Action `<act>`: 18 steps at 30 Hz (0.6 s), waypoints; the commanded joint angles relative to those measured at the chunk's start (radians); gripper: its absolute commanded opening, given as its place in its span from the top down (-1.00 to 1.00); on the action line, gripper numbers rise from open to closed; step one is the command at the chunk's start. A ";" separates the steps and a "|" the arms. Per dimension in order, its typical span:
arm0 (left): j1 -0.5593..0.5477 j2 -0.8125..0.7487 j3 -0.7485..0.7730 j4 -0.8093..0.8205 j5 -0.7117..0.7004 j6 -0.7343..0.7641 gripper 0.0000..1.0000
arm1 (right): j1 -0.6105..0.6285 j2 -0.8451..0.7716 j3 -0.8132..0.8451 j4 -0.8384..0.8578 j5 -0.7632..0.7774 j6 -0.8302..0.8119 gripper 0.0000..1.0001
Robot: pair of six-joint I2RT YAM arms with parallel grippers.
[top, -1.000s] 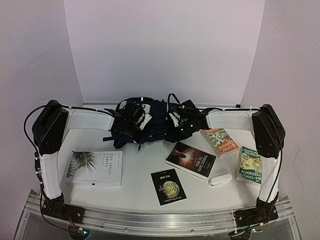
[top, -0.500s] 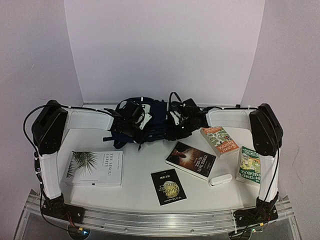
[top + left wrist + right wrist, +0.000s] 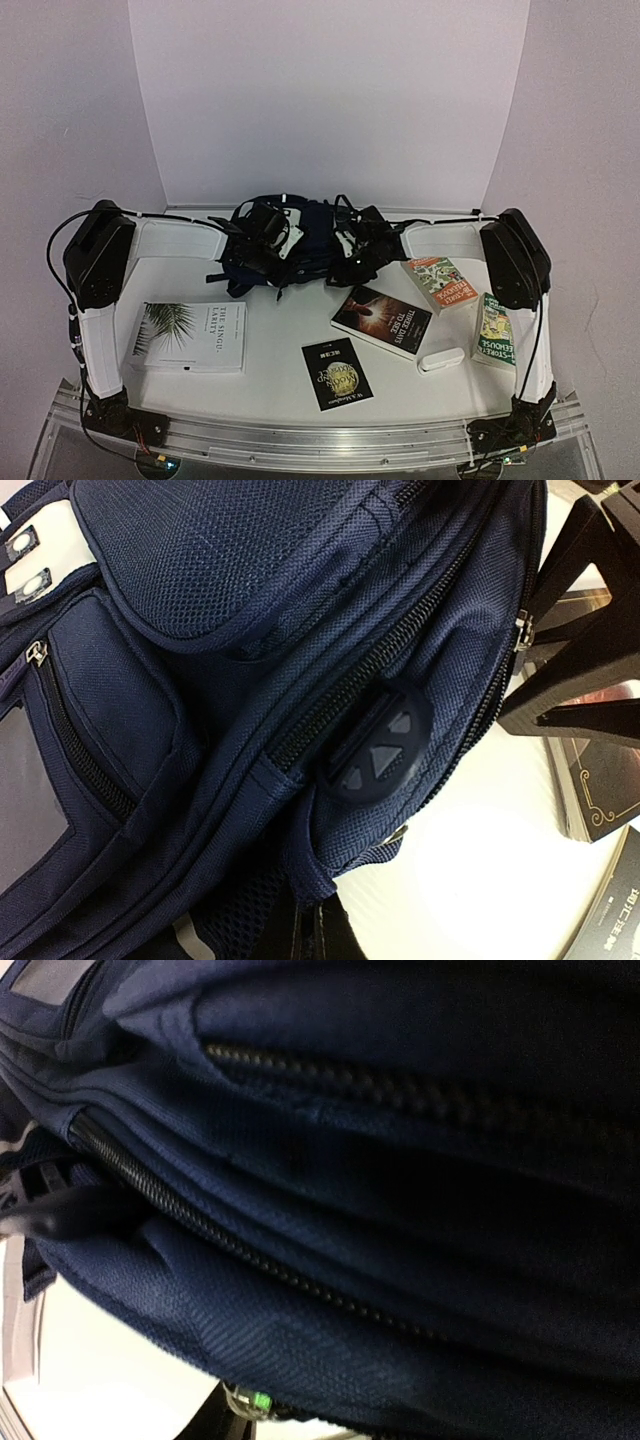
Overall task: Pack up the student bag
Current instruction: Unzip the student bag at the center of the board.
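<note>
The student bag, dark navy, lies at the back middle of the table with both grippers on it. My left gripper is shut on a fold of fabric at the bag's lower edge, its dark fingers just showing below. My right gripper presses against the bag's right side. In the left wrist view its black fingers stand apart beside a silver zipper pull. Navy fabric and a zipper line fill the right wrist view, which shows only one finger.
On the table in front of the bag lie a white book, a small black book, a dark book, an orange-red book, a green book and a white case.
My right arm has swung left and its gripper has pushed further in against the bag's right side. The left arm and the books have not moved.
</note>
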 commanded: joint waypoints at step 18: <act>0.035 -0.079 -0.018 0.031 -0.052 -0.033 1.00 | -0.036 -0.119 -0.065 0.046 0.045 -0.032 1.00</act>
